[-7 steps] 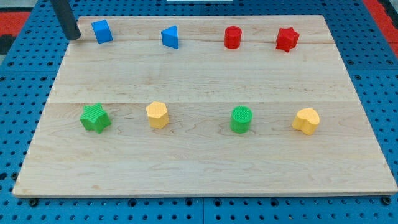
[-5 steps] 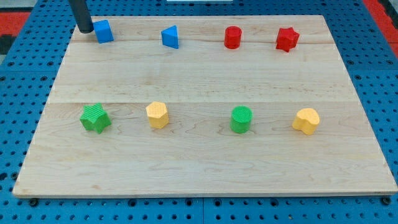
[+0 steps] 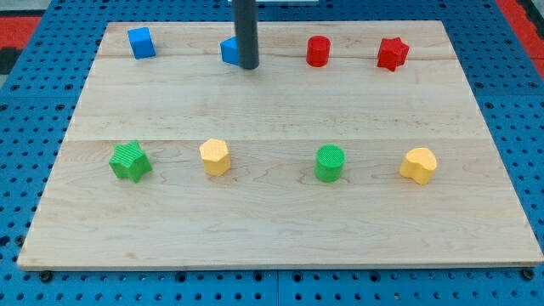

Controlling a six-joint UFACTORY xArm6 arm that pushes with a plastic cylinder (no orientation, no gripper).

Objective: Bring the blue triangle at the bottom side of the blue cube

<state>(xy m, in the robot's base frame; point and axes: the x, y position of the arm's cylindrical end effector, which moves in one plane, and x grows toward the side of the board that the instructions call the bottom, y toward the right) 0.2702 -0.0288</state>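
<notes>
The blue cube (image 3: 141,42) sits near the board's top left corner. The blue triangle (image 3: 229,51) sits to its right in the top row, partly hidden behind my rod. My tip (image 3: 248,65) rests on the board right against the triangle's right side, slightly below it. The rod rises straight up out of the view's top.
A red cylinder (image 3: 318,51) and a red star (image 3: 392,53) stand in the top row to the right. A green star (image 3: 130,161), a yellow hexagon (image 3: 215,157), a green cylinder (image 3: 330,163) and a yellow heart (image 3: 418,165) line the lower row on the wooden board (image 3: 280,229).
My tip has moved right from beside the blue cube's left side to the blue triangle's right side. No block has visibly moved.
</notes>
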